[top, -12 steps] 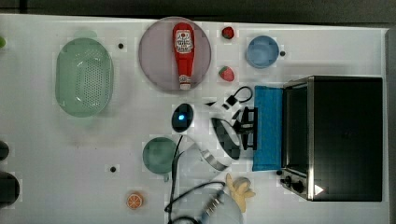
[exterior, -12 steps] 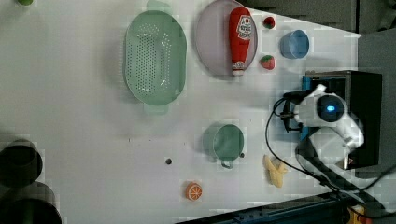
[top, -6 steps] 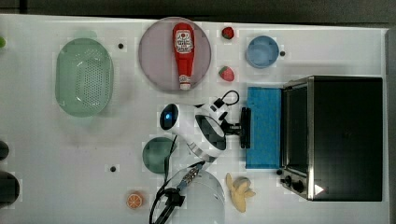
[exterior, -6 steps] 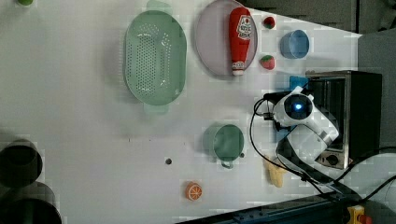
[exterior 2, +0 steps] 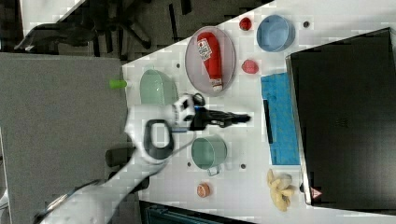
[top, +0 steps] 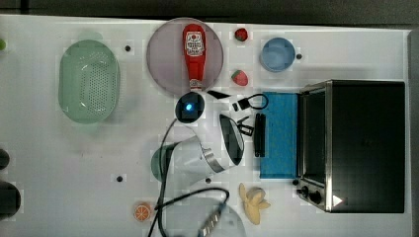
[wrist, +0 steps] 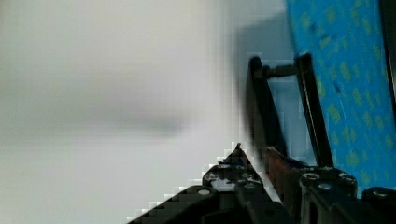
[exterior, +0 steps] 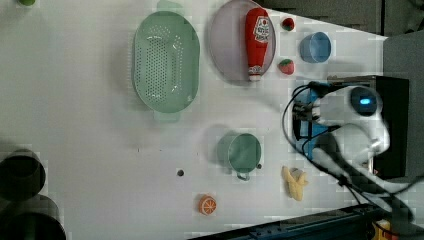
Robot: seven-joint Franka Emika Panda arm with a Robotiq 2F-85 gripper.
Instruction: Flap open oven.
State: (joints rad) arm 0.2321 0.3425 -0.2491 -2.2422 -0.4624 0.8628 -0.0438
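The boxy black toaster oven stands at the top view's right, its blue door lying flat open on the white tabletop. The tool, narrowly parted, grips nothing beside the handle. A red ketchup bottle lies on the round grey plate; the green colander and blue bowl hold nothing.

White arm; blue light; black cable; black tool.

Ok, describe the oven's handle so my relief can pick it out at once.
Start at the big black oven at the top view's right. Its blue door lies folded down flat on the white table towards the arm. The handle is the dark bar along the door's outer edge, beside the gripper; the two black knobs are round.
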